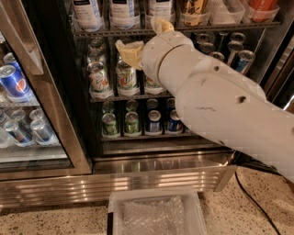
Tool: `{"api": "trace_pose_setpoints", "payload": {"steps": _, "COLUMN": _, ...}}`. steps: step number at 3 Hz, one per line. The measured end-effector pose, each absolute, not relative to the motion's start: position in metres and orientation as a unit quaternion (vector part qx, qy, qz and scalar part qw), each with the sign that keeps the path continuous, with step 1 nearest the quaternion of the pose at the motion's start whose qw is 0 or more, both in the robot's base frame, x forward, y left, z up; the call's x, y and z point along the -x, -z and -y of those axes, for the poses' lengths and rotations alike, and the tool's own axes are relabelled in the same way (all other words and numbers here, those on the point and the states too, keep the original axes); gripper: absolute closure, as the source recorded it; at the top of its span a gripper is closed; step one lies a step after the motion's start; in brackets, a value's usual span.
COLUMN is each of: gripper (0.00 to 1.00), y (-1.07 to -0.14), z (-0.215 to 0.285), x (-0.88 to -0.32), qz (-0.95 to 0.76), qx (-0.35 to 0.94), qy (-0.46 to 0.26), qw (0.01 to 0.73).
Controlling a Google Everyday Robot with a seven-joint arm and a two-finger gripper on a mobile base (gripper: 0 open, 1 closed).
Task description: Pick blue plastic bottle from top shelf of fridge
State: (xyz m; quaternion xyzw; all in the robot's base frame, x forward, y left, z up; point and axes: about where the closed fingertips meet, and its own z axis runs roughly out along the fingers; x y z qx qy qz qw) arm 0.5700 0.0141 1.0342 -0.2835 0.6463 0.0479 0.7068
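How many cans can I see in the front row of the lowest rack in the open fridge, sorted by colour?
Green cans: 2
Blue cans: 2
Total: 4
The arm hides anything further right. The gripper is open, up at the edge of the top shelf, well above these cans.

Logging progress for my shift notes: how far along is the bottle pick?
Done: the arm reaches into the fridge. In hand: the gripper, open and empty, is at the front of the top shelf. Left: grasp the blue plastic bottle, standing on that shelf, and lift it out.
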Motion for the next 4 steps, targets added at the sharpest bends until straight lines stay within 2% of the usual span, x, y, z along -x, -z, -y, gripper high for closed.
{"api": "trace_pose_setpoints", "payload": {"steps": 1, "gripper": 0.42, "y": -1.036, "z": -0.022, "x": -0.574, "qz": -0.642, "qx": 0.274, "qy": -0.038, "qw": 0.715}}
{"api": "trace_pose_setpoints", "payload": {"steps": 2, "gripper": 0.37, "y": -1.04, "z": -0.046, "x": -0.586, "qz": -0.64, "qx": 0.269, "qy": -0.041, "qw": 0.718}}
{"api": "trace_pose_setpoints", "payload": {"steps": 4, "gripper": 0.37, "y": -1.055, "z": -0.076, "x": -0.605, "qz": -0.641, "qx": 0.256, "qy": -0.02, "qw": 0.723}}
